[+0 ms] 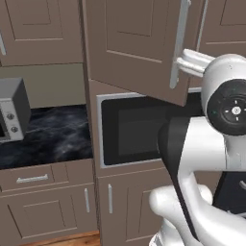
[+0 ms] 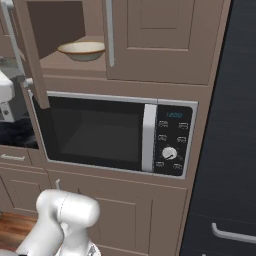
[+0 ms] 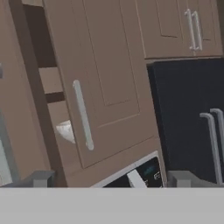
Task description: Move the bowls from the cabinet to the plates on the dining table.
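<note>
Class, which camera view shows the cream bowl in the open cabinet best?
The right base view: the cream bowl shows almost whole on the cabinet shelf. The hand view catches a pale sliver past the door edge; the left base view's door faces it.

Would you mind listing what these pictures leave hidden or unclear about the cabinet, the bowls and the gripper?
- Cream bowl: right base view, its right edge sits behind the closed door's handle.
- Same bowl: hand view, only a pale sliver shows past the closed door.
- Cabinet shelf: its left part is covered by the open door.
- Gripper: fingertips barely rise into the hand view; nothing sits between them.
</note>
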Available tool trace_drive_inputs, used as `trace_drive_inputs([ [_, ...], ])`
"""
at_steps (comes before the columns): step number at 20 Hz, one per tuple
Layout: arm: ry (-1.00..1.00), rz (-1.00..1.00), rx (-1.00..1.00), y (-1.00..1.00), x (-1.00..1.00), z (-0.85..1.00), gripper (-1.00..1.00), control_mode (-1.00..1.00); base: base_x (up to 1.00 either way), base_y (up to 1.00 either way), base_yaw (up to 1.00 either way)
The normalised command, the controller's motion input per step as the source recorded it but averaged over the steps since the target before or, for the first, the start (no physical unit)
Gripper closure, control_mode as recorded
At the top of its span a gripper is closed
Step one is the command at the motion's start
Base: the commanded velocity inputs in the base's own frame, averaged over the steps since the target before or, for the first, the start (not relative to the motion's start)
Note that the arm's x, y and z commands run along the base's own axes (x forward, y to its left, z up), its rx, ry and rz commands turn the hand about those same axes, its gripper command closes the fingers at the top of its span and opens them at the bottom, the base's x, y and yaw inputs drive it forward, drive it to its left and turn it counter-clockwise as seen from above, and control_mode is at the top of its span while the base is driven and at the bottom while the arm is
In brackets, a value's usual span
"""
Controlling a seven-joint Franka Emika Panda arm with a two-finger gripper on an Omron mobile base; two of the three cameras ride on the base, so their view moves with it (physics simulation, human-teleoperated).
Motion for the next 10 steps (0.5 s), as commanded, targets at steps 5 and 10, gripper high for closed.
trace_drive_inputs([
  [5,0.0,0.18,0.02,-0.09,-0.26,0.12,-1.0,-1.0,0.0,0.0,0.0],
  [10,-0.02,0.17,0.0,-0.17,-0.22,0.13,-1.0,-1.0,0.0,0.0,0.0],
])
